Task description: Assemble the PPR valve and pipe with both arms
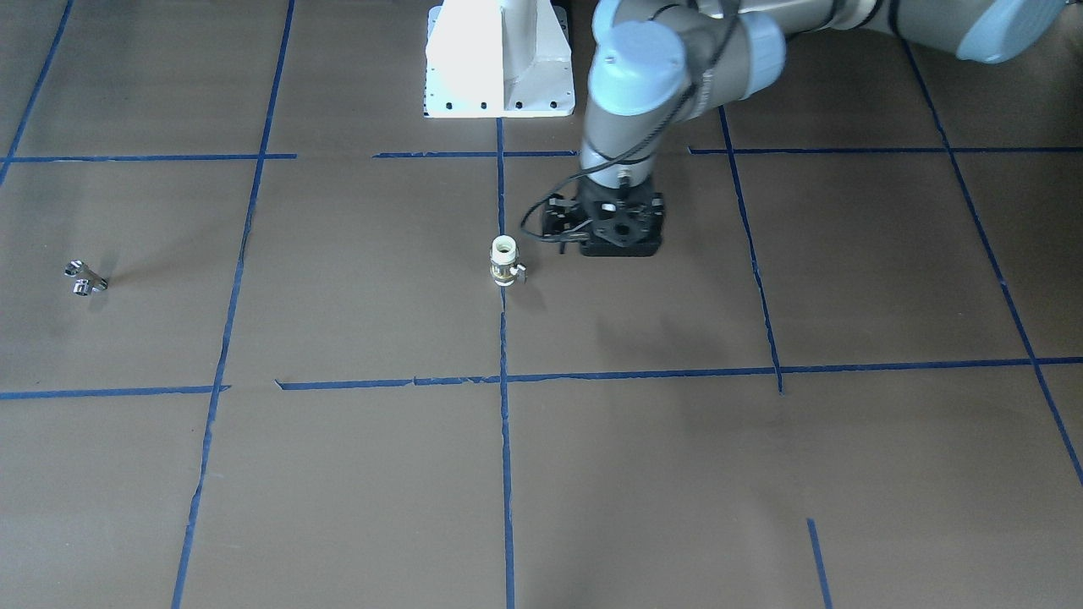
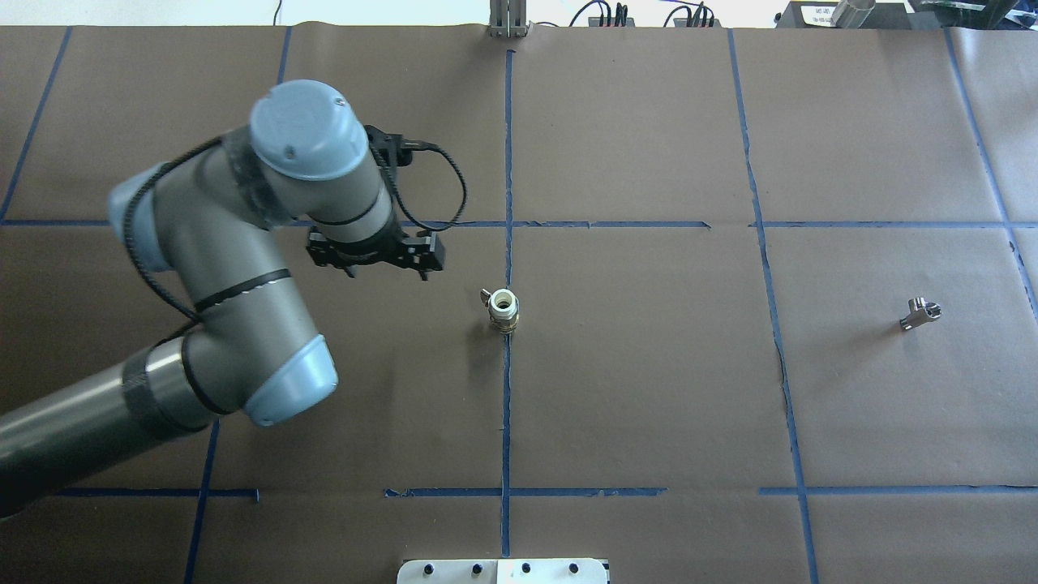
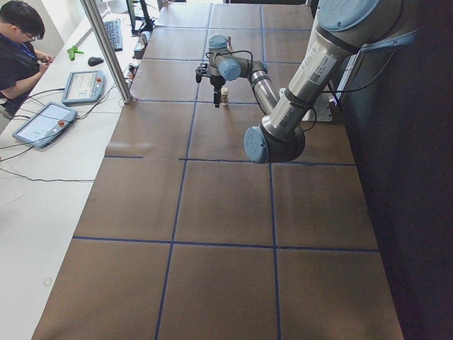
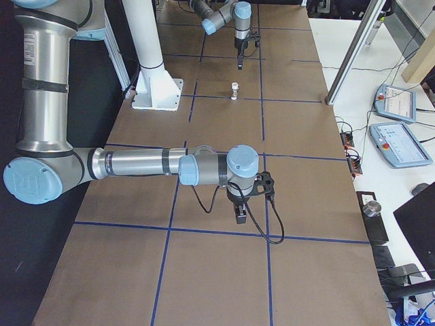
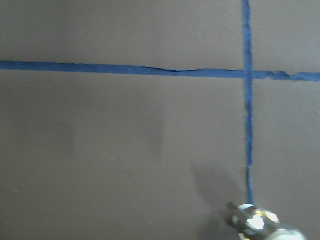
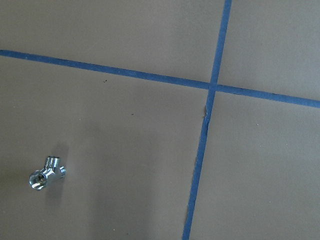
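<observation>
The PPR valve [image 1: 505, 260] stands upright on a blue tape line at mid-table, with white ends, a brass band and a small side tab. It also shows in the overhead view [image 2: 503, 311] and at the lower edge of the left wrist view [image 5: 260, 222]. My left gripper [image 1: 618, 237] points down beside the valve and apart from it [image 2: 377, 255]; its fingers are open above the table. The chrome pipe [image 2: 920, 312] lies alone on the robot's right side [image 1: 85, 279] and shows in the right wrist view [image 6: 46, 174]. My right gripper [image 4: 239, 216] is above the table and shows only from the side, so I cannot tell whether it is open or closed.
The white robot base [image 1: 499, 59] stands at the table's robot-side edge. Blue tape lines [image 2: 507, 405] grid the brown table cover. An operator [image 3: 18, 42] sits by tablets [image 3: 44, 122] on a side desk. Aluminium posts [image 4: 357, 51] stand at the far edge.
</observation>
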You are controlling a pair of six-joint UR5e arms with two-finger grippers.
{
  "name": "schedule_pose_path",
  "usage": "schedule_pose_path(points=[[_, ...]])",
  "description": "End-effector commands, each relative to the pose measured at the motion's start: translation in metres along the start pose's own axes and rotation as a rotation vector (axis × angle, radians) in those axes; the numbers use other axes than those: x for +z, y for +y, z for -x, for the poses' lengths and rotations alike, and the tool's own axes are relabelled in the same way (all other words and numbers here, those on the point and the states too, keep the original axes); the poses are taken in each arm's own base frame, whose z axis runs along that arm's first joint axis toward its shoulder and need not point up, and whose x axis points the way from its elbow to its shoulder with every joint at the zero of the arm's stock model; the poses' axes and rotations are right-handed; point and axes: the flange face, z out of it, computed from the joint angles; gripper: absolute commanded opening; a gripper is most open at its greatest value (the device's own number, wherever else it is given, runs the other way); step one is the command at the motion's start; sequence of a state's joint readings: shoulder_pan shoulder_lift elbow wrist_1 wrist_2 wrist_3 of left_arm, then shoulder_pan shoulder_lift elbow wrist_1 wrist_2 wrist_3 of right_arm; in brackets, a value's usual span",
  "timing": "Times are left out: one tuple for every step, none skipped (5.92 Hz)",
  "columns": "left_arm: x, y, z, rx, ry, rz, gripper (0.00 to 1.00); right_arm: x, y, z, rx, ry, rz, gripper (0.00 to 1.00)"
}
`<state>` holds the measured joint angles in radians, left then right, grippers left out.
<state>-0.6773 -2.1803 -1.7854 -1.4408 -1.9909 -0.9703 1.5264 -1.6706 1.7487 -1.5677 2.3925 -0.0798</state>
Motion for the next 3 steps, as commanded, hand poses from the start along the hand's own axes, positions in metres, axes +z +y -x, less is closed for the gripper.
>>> schedule_pose_path(points=[[-0.02, -0.01, 0.14, 0.132, -0.061, 0.026, 1.0, -0.005, -0.009, 0.005, -0.011, -0.003, -0.012, 1.0], [-0.038, -0.013, 0.235, 0.197, -0.065, 0.049, 1.0, -0.011, -0.02, 0.013, 0.028, -0.016, -0.028, 1.0], [-0.058, -0.007, 0.334, 0.221, -0.051, 0.071, 1.0, -0.014, -0.024, 0.023, 0.044, -0.021, -0.033, 1.0]])
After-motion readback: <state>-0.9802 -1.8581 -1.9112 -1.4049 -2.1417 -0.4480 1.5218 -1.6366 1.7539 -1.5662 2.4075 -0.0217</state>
